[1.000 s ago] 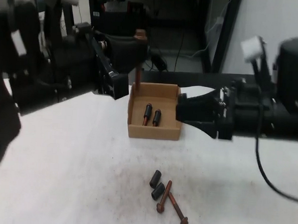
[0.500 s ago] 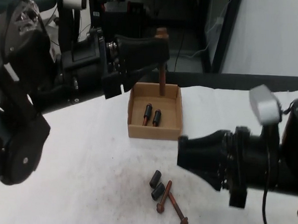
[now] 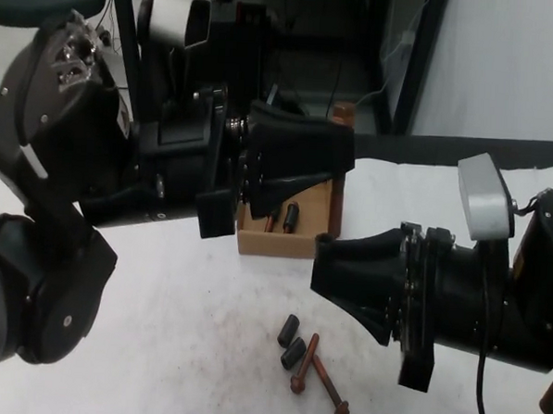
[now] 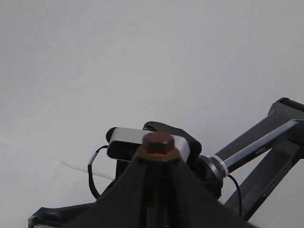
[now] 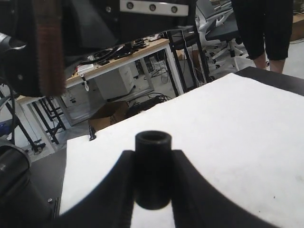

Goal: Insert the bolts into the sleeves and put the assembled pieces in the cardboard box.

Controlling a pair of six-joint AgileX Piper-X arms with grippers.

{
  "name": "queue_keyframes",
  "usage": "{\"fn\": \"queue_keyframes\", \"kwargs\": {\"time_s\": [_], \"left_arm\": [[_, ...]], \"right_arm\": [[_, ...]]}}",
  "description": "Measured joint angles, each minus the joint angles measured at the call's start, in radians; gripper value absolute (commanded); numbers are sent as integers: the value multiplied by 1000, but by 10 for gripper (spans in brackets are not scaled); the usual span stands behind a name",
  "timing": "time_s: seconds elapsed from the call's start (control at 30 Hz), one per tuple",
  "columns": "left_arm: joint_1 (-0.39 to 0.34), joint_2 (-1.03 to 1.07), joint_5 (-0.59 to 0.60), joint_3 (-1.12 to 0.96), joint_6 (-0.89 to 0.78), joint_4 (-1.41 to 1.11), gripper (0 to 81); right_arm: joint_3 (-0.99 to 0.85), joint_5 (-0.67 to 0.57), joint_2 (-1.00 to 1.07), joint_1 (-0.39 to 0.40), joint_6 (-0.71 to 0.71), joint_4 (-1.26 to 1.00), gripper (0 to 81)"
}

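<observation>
Rust-brown bolts (image 3: 327, 386), black sleeves (image 3: 289, 330) and a tan box (image 3: 274, 245) on a white bench (image 3: 158, 349).
Held bolt (image 4: 158, 147) mottled rusty brown; held sleeve (image 5: 153, 166) matte black; box plain tan cardboard; bench white with a faint reddish-brown smudge around the loose pieces; both arms (image 3: 50, 279) black.

We log a rusty bolt (image 4: 159, 147) clamped in left gripper (image 4: 159, 164), black sleeve (image 5: 153, 171) in right gripper (image 5: 152, 155); assembled pieces (image 3: 291, 215) in cardboard box (image 3: 284, 245); two sleeves (image 3: 289, 330), two bolts (image 3: 328, 388) loose nearby.
</observation>
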Motion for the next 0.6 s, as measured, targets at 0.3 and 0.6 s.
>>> {"fn": "queue_keyframes", "kwargs": {"time_s": [0.3, 0.6], "left_arm": [[0, 0, 1, 7, 27, 0, 1], [0, 0, -8, 9, 78, 35, 1]], "right_arm": [[-2, -29, 0, 0, 79, -120, 8], [-2, -67, 0, 0, 87, -128, 8]]}}
